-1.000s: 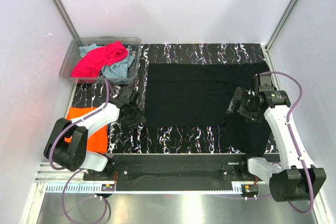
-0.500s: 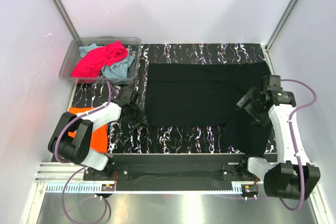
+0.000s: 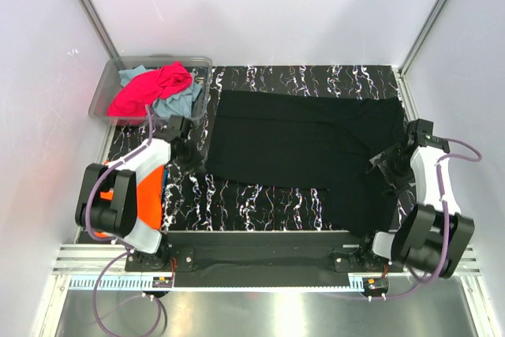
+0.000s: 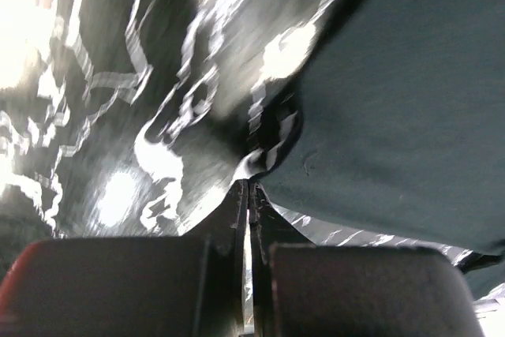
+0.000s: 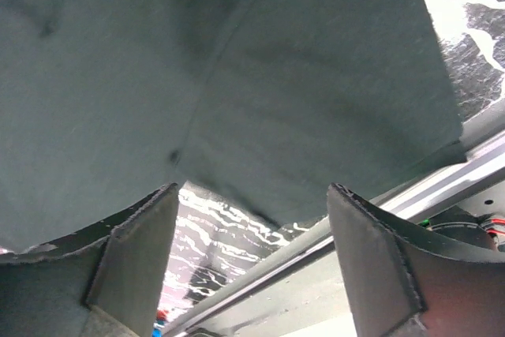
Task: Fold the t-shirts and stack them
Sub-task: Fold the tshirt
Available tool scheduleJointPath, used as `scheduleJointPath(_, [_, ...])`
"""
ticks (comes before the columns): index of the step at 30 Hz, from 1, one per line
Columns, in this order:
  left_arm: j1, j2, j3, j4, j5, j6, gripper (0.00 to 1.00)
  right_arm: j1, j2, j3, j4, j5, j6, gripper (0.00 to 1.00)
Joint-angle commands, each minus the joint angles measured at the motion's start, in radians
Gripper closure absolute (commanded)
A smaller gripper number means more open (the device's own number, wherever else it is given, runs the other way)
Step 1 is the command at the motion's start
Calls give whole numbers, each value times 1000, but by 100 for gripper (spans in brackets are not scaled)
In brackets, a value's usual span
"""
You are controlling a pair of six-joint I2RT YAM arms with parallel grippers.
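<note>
A large black t-shirt (image 3: 300, 140) lies spread over the marbled table. My left gripper (image 3: 192, 157) is at its near-left corner. In the left wrist view this gripper (image 4: 248, 187) is shut, with a bunched bit of the black t-shirt's (image 4: 394, 100) edge pinched at its tips. My right gripper (image 3: 387, 167) stands open low at the shirt's right side. The right wrist view shows nothing between the jaws of the right gripper (image 5: 251, 187), and the black t-shirt (image 5: 237, 61) lies just ahead. An orange t-shirt (image 3: 146, 195) lies folded at the left, partly under my left arm.
A clear plastic bin (image 3: 108, 88) at the back left holds a magenta-pink t-shirt (image 3: 150, 92) and a light teal-blue one (image 3: 183, 102). White walls close in both sides. A metal rail (image 5: 339, 230) runs along the near table edge by my right gripper.
My left gripper closed on the black t-shirt's left edge and pulled it left and away. My right arm swung out to the right side of the shirt, still open.
</note>
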Motion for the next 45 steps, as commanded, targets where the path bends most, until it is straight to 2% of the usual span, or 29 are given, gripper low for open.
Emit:
scheduleJointPath(1, [3,50,97,14,-4,78,100,-37,72,-27,35,1,26,21])
scheduleJointPath(5, [3,99,122,48,27,76,100,-87,121,-72,47,68,47,23])
scheduleJointPath(10, [3,104,77,86,66,58,100,-185,125,-151,91,125,103,25])
scheduleJointPath(15, [3,116,57,102,92,58,100,-210,141,-196,127,180,133,29])
scheduleJointPath(19, [5,116,63,100,116,64,100,-210,160,-219,200,196,110,41])
scheduleJointPath(22, [5,114,71,93,122,65,100,-209,190,-219,211,194,113,40])
scheduleJointPath(24, [5,111,74,88,127,62,100,-209,198,-213,213,211,116,36])
scheduleJointPath(28, [5,110,63,86,142,52,100,-209,213,-204,211,245,136,37])
scheduleJointPath(29, [3,107,53,86,144,50,100,-207,213,-204,213,248,138,42])
scheduleJointPath(32, [5,91,31,88,138,42,100,-209,212,-202,230,252,136,49])
scheduleJointPath(33, [6,82,25,88,139,39,100,-209,213,-202,237,248,135,59])
scheduleJointPath(35, [6,73,10,89,139,35,100,-209,204,-207,266,248,127,72])
scheduleJointPath(36, [8,61,10,89,141,33,100,-209,201,-214,288,246,120,85])
scheduleJointPath(39, [6,26,-7,88,148,30,100,-209,194,-216,280,234,116,98])
scheduleJointPath(45, [6,-73,-67,63,141,21,100,-209,86,-170,173,220,81,100])
